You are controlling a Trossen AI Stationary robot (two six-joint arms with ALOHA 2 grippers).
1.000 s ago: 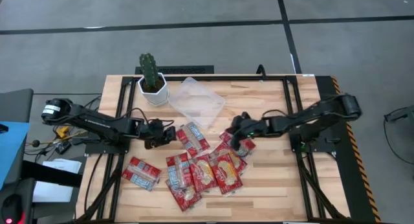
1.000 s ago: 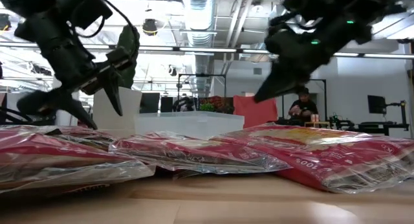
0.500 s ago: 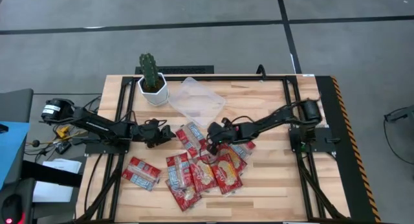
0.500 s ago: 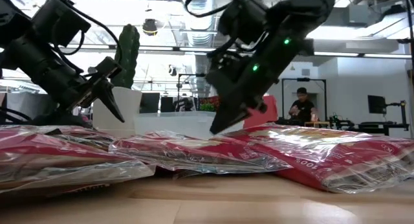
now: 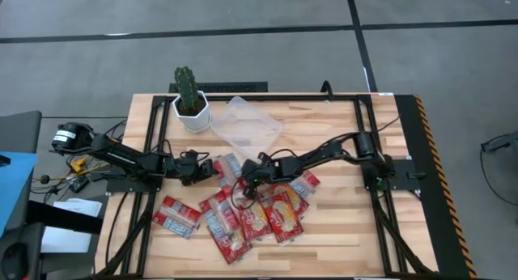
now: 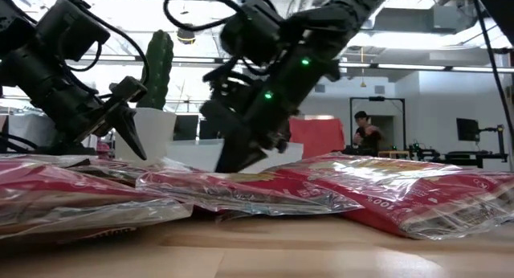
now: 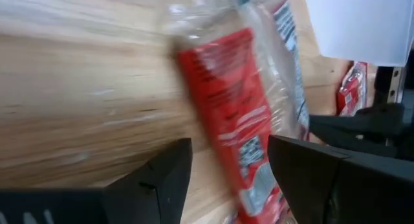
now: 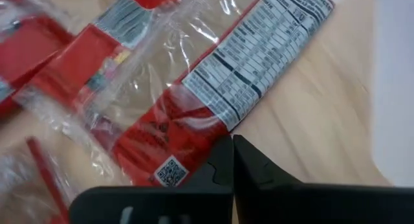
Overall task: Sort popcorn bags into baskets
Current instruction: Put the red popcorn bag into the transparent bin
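Several shiny red popcorn bags (image 5: 252, 219) lie in a loose pile on the wooden table. One small bag (image 5: 227, 167) lies flat at the pile's far left, between my two grippers. My left gripper (image 5: 214, 168) stands open just left of it; in the left wrist view the bag (image 7: 239, 114) runs between the two spread fingers. My right gripper (image 5: 241, 180) is shut and slants down at the bag's right side (image 8: 194, 101). The clear plastic basket (image 5: 247, 126) lies beyond them, toward the far edge. My right gripper sets its shut fingertips (image 8: 226, 153) against the small bag's long right edge (image 8: 217, 130), beside the printed label. The fingers slant down from the table's right and lie across the bag. The bag lies flat on the table.
A white pot with a green cactus (image 5: 190, 102) stands at the far left, next to the basket. One bag (image 5: 178, 217) lies apart at the near left, another (image 5: 304, 183) under the right arm. A black frame (image 5: 364, 102) runs around the table.
My right gripper has swept from the pile's right side toward the table's left and down, staying shut, and has reached the small bag. That bag has slid a little toward my left gripper. My left gripper has sunk slightly and stays open.
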